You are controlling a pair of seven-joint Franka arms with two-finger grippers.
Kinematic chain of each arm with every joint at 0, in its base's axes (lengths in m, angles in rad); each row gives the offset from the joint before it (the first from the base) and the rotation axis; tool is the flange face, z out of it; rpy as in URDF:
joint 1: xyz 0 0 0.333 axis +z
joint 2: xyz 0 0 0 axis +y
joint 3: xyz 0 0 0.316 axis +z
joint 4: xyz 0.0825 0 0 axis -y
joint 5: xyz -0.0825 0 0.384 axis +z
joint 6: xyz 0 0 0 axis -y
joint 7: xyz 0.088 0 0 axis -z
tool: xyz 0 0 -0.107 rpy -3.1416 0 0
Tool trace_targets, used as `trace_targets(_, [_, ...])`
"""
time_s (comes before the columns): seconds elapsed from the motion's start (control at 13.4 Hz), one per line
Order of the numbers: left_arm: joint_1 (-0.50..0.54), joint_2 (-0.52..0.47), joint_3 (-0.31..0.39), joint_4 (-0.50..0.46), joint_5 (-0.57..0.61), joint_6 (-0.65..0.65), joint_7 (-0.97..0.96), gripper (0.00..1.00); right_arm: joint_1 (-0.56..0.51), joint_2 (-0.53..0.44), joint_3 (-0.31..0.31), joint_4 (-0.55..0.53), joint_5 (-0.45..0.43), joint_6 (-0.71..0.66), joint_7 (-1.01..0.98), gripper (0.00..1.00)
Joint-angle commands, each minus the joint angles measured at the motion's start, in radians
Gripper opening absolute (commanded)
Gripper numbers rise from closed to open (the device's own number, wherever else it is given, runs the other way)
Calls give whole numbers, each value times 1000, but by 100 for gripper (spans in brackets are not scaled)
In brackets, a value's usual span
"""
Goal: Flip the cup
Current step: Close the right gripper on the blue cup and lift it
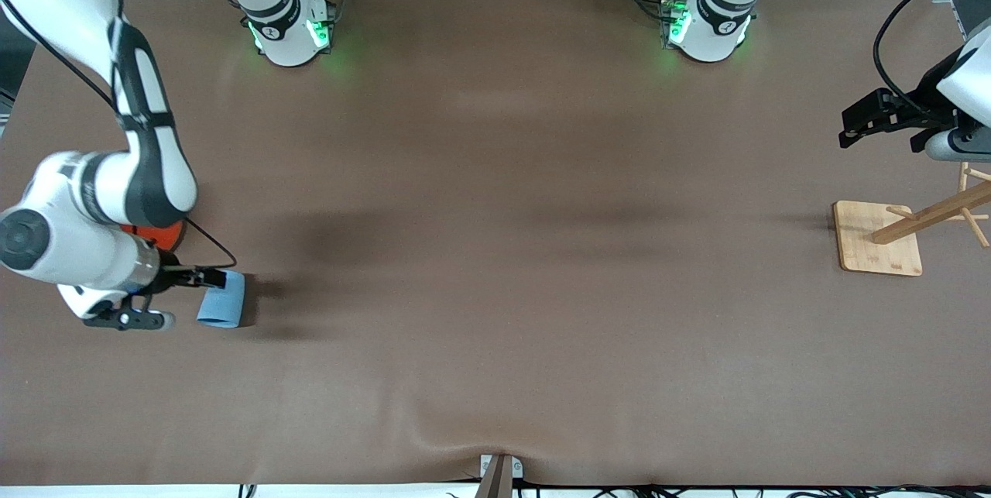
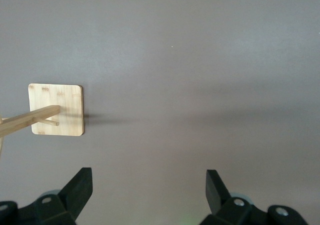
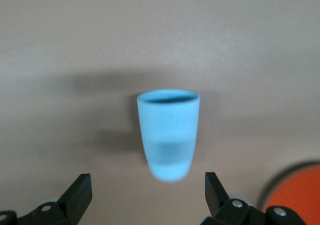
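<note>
Here the brown table [image 1: 495, 289] spans the whole front view, with the two Franka arms based along its farther edge. The right arm reaches to its own end of the table, where the right gripper [image 1: 182, 298] is still moving, well above the cloth and short of the light-blue cup [image 1: 221, 299]. The left arm waits at the other end, its left gripper [image 1: 867, 122] held in the air, fingers spread and holding nothing, over bare cloth farther from the front camera than the wooden peg stand [image 1: 879, 238]. An orange can [image 1: 155, 235] stands just beside the right arm's wrist, largely hidden by it.

The cup appears to lie on its side on the cloth, its narrower closed base toward the right gripper and its open mouth pointing away. In the right wrist view the cup [image 3: 169, 132] lies centred ahead of the two dark fingers [image 3: 77, 195], which are spread wide with open cloth between them. In the front view one finger seems to reach as far as the cup's base, though it is still well above the cloth; the cup is not pinched.

Risks, as judged: a light tapered cup on its side may roll or skid across the cloth if a finger nudges it before both close; a pinch at the narrow base may let it slip out; and a wide wrist swing during the turn could strike the orange can
</note>
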Motion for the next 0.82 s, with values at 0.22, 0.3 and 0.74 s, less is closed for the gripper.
trace_targets(0.22, [5, 13, -5, 21, -17, -17, 7, 100, -16, 135, -2, 18, -5, 128, -124, 100])
trace_targets(0.3, [3, 13, -5, 21, -17, -17, 7, 100, -16, 149, -2, 16, -5, 132, -145, 100])
trace_targets(0.74, [5, 13, -5, 21, -17, -17, 7, 100, -17, 158, 0, -19, -3, 145, -337, 47])
